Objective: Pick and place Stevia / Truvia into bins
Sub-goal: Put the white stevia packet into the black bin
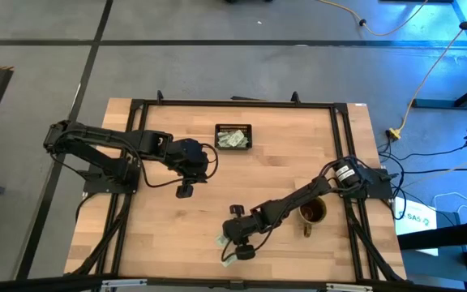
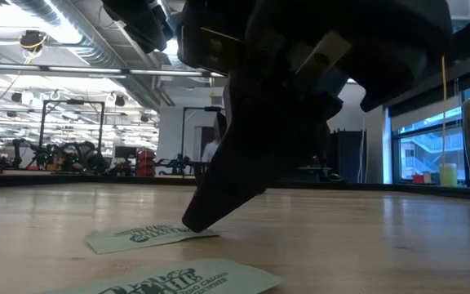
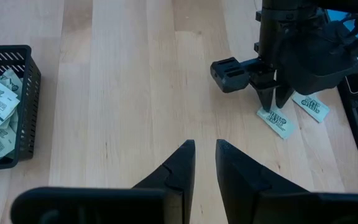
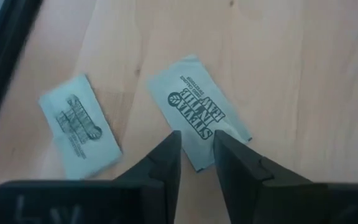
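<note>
R gripper fingertips on a Stevia packet, narrow gap, nothing clamped, 2nd packet beside, L gripper near-closed, empty, bin cut off at edge.

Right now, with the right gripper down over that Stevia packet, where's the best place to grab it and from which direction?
Probably from straight above. The packet lies flat on the bare table, apart from the second packet, so no edge stands up to pinch from the side. The right gripper has its fingertips on the packet's near short end, a narrow gap between them; pinching there should lift it.
</note>
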